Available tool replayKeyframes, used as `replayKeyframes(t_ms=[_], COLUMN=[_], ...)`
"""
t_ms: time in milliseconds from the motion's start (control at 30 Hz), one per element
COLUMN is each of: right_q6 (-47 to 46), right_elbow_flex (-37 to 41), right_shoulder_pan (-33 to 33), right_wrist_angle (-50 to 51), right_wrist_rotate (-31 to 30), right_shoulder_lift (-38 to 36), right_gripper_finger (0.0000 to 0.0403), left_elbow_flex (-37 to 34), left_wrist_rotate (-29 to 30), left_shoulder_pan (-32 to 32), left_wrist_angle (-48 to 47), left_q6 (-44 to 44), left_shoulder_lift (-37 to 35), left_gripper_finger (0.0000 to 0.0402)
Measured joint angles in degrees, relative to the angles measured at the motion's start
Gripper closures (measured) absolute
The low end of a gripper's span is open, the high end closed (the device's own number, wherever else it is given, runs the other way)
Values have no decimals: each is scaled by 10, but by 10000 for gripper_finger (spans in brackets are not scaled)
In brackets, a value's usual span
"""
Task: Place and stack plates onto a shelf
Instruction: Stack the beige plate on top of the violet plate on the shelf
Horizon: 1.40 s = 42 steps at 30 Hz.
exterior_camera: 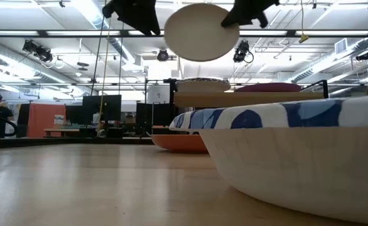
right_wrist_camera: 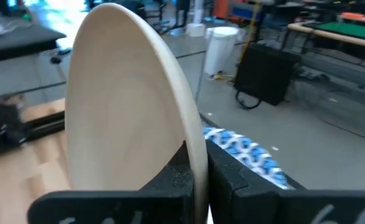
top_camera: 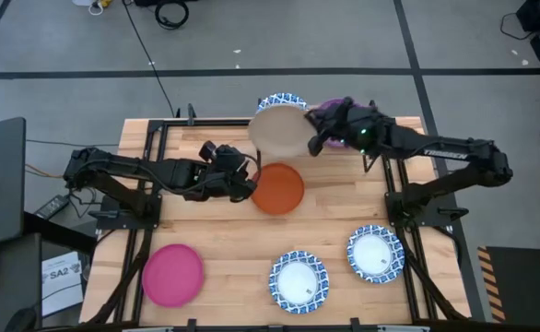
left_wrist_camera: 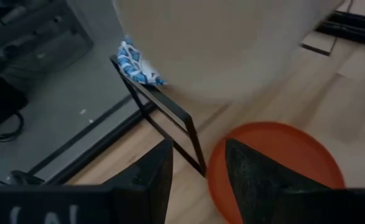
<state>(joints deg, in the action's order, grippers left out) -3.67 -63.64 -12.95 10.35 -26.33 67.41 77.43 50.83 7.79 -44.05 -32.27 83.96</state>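
A plank-wood tabletop (top_camera: pixel 205 231) fills the scene. At its 8 o'clock lies a pink plate (top_camera: pixel 172 274). The left gripper (top_camera: pixel 244 182), fingers parted and empty, hovers beside the central orange plate (top_camera: pixel 278 188). At 12 o'clock, the right gripper (top_camera: pixel 317 140) pinches the beige plate (top_camera: pixel 279 134) above the shelf (exterior_camera: pixel 247 98).
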Motion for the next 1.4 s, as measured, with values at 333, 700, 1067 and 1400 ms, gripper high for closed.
replayKeyframes(t_ms=[333,700,1067,1400], right_q6=[-52,-97,-118,-119], right_elbow_flex=[0,0,0,0], right_shoulder_pan=[-106,-207,-318,-420], right_wrist_angle=[118,250,293,328], right_wrist_rotate=[2,21,123,218], right_shoulder_lift=[-109,-171,-146,-110], right_gripper_finger=[377,377,377,377], left_elbow_flex=[0,0,0,0], left_wrist_rotate=[-13,-12,-12,-12], left_shoulder_pan=[0,0,0,0], left_wrist_angle=[0,0,0,0], left_q6=[0,0,-1,-1], left_shoulder_lift=[0,0,0,0], left_gripper_finger=[248,248,248,248])
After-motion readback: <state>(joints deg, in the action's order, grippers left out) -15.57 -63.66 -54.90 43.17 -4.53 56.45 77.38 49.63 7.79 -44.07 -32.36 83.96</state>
